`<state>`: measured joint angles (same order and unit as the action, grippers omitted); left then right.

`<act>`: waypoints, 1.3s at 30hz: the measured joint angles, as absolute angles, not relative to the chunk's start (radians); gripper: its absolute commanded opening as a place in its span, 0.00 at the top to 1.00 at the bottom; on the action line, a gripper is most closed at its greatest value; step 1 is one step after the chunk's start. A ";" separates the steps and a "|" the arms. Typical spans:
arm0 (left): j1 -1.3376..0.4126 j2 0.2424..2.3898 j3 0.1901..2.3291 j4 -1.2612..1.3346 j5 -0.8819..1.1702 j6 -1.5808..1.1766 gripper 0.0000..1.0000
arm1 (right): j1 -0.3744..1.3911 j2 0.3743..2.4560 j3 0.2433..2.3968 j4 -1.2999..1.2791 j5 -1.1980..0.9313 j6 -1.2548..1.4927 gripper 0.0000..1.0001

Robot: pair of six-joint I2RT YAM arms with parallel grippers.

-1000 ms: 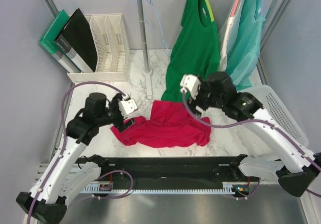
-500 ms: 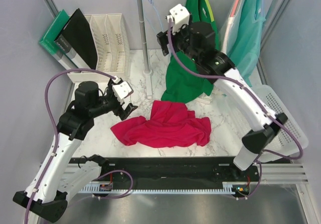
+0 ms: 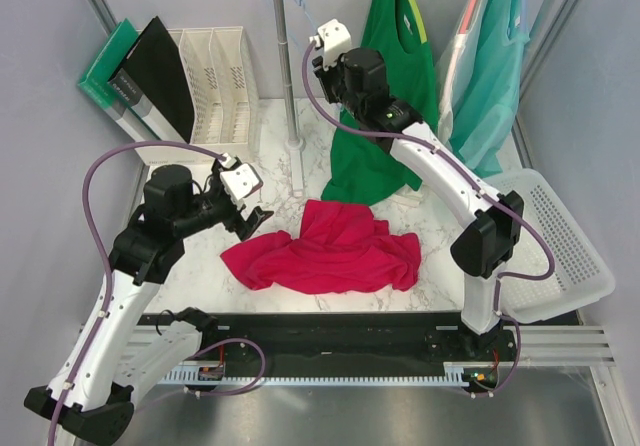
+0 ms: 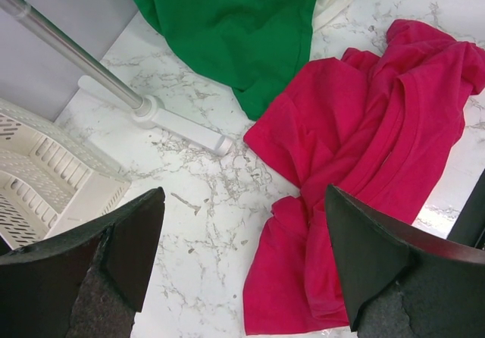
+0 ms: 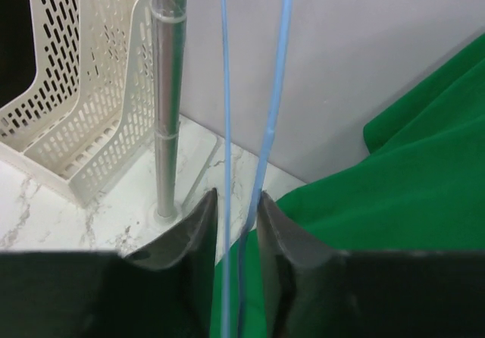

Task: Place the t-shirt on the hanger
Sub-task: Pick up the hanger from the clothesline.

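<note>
Right pincer [image 5: 236, 209], up at the rack. Fingers narrowly apart, a slim gap between them. Two light-blue wires of the hanger [image 5: 225, 88] run down into that gap. As far as I can judge they stand loose in it, not clamped. I am here because the hanger must come off the rail before anything can go on it.

The top view puts this pincer [image 3: 322, 66] just beside the rack pole [image 3: 285, 76], with the dark green t-shirt [image 3: 385, 96] hanging close on the other side. The approach is tight, so only a small opening is needed.

Left pincer [image 4: 242, 194]: fingers wide apart, nothing between them. It hovers well above the marble surface [image 4: 212, 224], just beside the near-left edge of the t-shirt [image 4: 364, 141]. I judge it is waiting to lift the cloth once the hanger comes down.

The t-shirt [image 3: 330, 251] lies crumpled on the surface, front centre, below the green shirt's hem. It is not on the hanger and well apart from it.

Hard to make out:
- The hanger [image 3: 300, 11] shows only as thin lines in the top view. Its hook and its seat on the rail are cut off.
- The hanger's lower bar is hidden behind my right fingers.
- The folds hide the t-shirt's collar and hem, so I cannot tell which opening is which.
- From above, my own wrist covers the right fingertips.
</note>
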<state>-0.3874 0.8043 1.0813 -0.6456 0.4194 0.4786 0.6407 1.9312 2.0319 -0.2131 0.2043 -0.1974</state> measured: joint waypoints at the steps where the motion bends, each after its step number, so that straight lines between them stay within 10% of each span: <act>1: -0.387 0.805 1.081 -0.645 0.419 0.479 0.08 | 0.639 1.933 2.034 -0.208 0.204 -0.196 0.88; 4: -0.387 0.805 1.081 -0.640 0.419 0.479 0.08 | 0.637 1.939 2.050 -0.187 0.213 -0.195 1.00; 26: -0.387 0.846 1.081 -0.626 0.420 0.478 0.06 | 0.548 1.821 2.072 -0.162 0.199 -0.083 1.00; 39: -0.387 0.908 1.082 -0.626 0.448 0.438 0.07 | 0.530 1.413 1.686 -0.311 0.103 -0.101 1.00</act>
<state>-0.3874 0.9081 1.0817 -0.6262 0.4484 0.4381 0.5301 1.4128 1.6859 -0.3107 0.1032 -0.1013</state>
